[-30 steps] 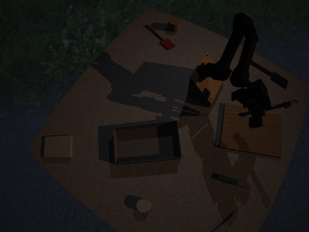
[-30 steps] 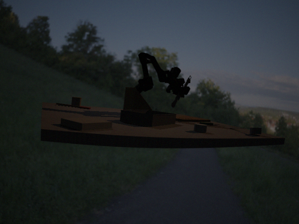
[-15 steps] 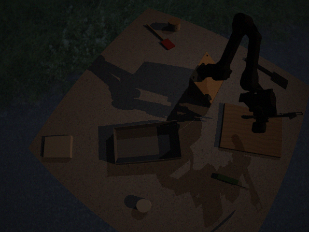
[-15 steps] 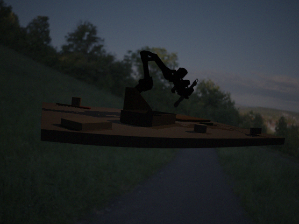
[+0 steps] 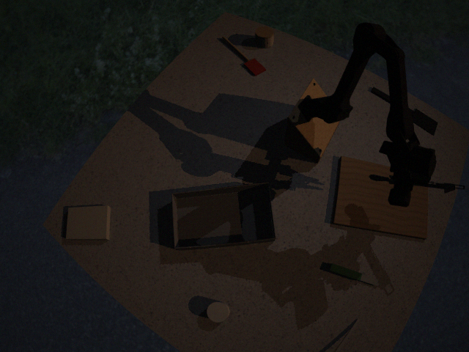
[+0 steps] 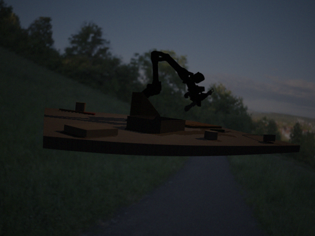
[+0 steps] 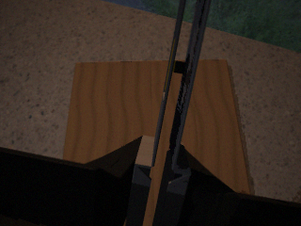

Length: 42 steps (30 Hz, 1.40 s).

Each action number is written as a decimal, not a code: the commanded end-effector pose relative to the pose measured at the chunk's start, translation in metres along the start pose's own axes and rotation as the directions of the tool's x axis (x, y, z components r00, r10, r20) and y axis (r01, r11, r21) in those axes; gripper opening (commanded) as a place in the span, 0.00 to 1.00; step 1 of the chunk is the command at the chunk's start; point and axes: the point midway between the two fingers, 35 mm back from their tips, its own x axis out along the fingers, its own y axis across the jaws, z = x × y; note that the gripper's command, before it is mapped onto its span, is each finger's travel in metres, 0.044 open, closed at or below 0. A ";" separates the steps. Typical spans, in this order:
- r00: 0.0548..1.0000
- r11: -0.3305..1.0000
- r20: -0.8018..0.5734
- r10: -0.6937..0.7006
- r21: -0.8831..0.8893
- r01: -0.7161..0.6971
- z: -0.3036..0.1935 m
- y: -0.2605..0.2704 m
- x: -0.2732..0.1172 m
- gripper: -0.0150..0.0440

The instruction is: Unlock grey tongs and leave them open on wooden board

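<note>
My gripper [image 5: 402,182] [image 6: 198,101] [image 7: 158,145] is shut on the tongs [image 5: 448,187] [image 6: 209,91] [image 7: 194,47], which look nearly black in this light. It holds them above the wooden board [image 5: 355,189] [image 6: 203,125] [image 7: 118,104]. They slant in the exterior view, the thicker rounded end low and the end with a small loop high. In the wrist view their two arms run close together with a narrow gap and a small dark piece between them. Whether the lock is released cannot be told. The roasting tin [image 5: 174,223] [image 6: 173,126] has nothing across it.
A green-handled tool [image 5: 345,271] lies near the board, and a dark flat tool [image 5: 425,121] lies behind it. A beige block [image 5: 87,222] [image 6: 99,131], a pale cylinder [image 5: 218,312] [image 6: 210,135], a red-bladed tool [image 5: 254,66] and a brown cylinder [image 5: 264,37] [image 6: 80,106] stand or lie farther off.
</note>
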 end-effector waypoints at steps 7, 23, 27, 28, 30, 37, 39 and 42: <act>0.985 1.000 -0.169 -0.021 -0.026 0.016 0.006 0.004 0.001 0.00; 0.875 0.991 -0.484 -0.024 -0.123 -0.041 0.002 0.024 -0.020 0.00; 0.828 0.985 -0.560 -0.026 -0.157 -0.076 0.001 0.029 -0.031 0.00; 0.817 0.983 -0.576 -0.026 -0.164 -0.084 0.001 0.030 -0.034 0.00; 0.808 0.981 -0.588 -0.027 -0.170 -0.091 0.001 0.031 -0.036 0.00; 0.808 0.981 -0.588 -0.027 -0.170 -0.091 0.001 0.031 -0.036 0.00; 0.808 0.981 -0.588 -0.027 -0.170 -0.091 0.001 0.031 -0.035 0.00; 0.808 0.981 -0.588 -0.027 -0.170 -0.091 0.000 0.030 -0.033 0.00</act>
